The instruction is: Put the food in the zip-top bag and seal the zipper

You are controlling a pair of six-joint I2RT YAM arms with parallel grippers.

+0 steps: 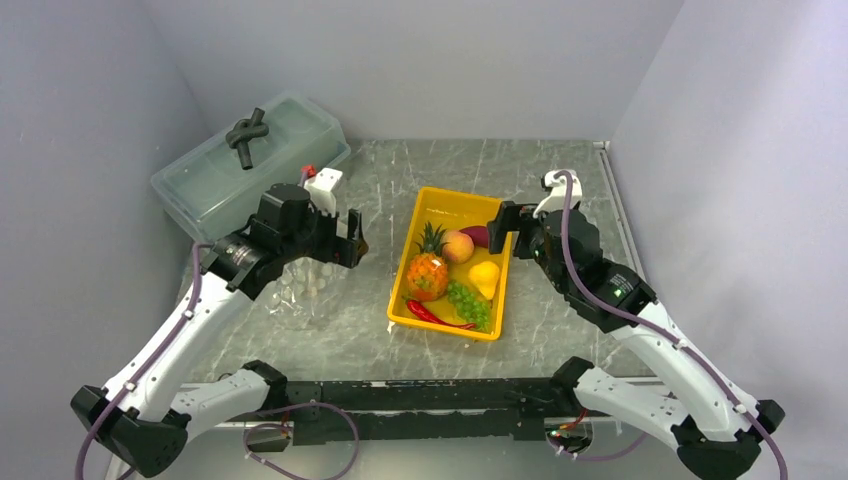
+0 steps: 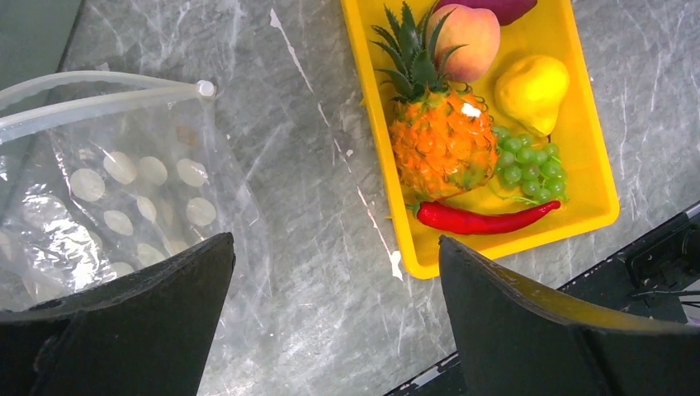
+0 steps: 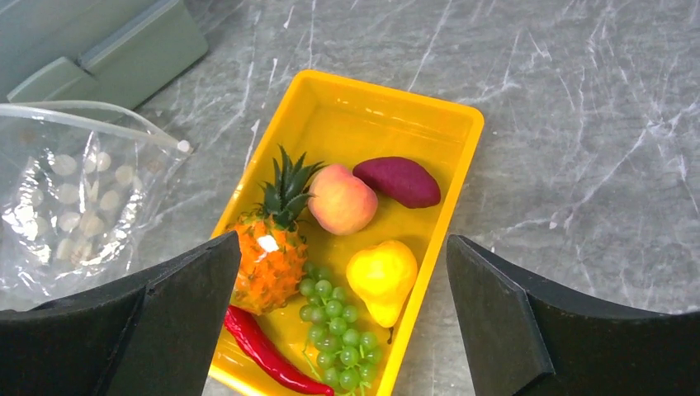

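Left hand (image 2: 334,243) is spread wide with nothing in it, hovering by the edge of the zip-top bag (image 2: 124,190). Right hand (image 3: 342,241) is the same deal, wide and empty, up by the 2 o'clock corner of the yellow tray (image 3: 388,107). The bag lies on the desk (image 2: 314,165) at the tray's 9 o'clock, and its zipper (image 2: 99,95) looks parted.

So basically nothing's done yet: pineapple (image 3: 268,264), peach (image 3: 341,199), yellow fruit (image 3: 381,276), grapes (image 3: 338,330), chili (image 3: 264,355) and purple piece (image 3: 398,180) all sit in the tray. That's six items to move, then the seal.
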